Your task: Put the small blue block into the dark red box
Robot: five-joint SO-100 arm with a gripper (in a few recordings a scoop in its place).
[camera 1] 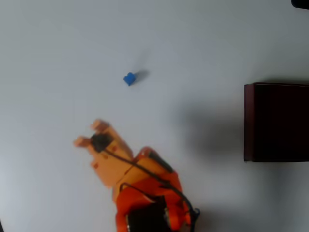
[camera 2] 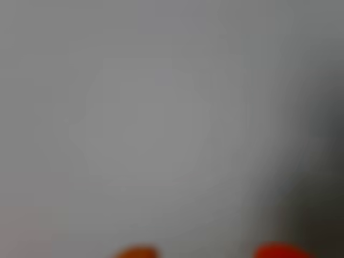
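As our orange two-finger end effector (camera 1: 88,135) hangs empty and parted, we must reach the tiny bright blue cube-like block (camera 1: 129,79), well apart.

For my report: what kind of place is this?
Probably a robot test bench: a plain white table with one orange arm whose hand is open, a small blue block and a dark red box.

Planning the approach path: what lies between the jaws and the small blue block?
Nothing: in the overhead view, bare table separates the gripper from the small blue block.
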